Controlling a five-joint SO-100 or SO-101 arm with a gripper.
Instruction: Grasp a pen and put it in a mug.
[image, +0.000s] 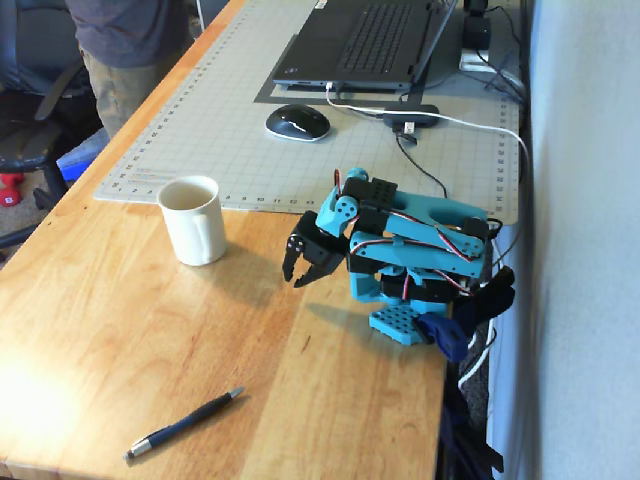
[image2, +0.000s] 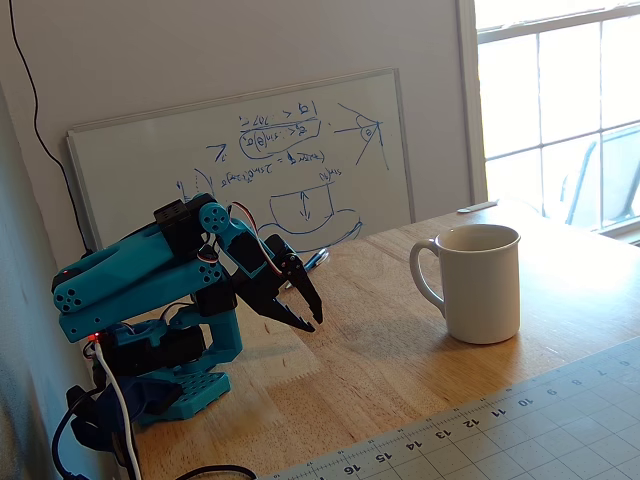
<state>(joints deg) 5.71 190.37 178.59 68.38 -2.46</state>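
A slim dark blue pen (image: 185, 424) with silvery ends lies at a slant near the front edge of the wooden table (image: 120, 330), far from the arm. The cream-white mug (image: 194, 219) stands upright and empty by the cutting mat's corner, and its handle shows on its left side in the other fixed view (image2: 480, 281). The blue arm is folded low over its base. Its black gripper (image: 294, 279) (image2: 309, 322) hangs pointing down between base and mug, fingertips close together with nothing between them. It touches neither pen nor mug.
A grey cutting mat (image: 200, 120) carries a laptop (image: 365, 45), a mouse (image: 297, 122) and cables. A person (image: 125, 45) stands at the table's far left. A whiteboard (image2: 250, 160) leans on the wall behind the arm. The table's right edge runs along the wall.
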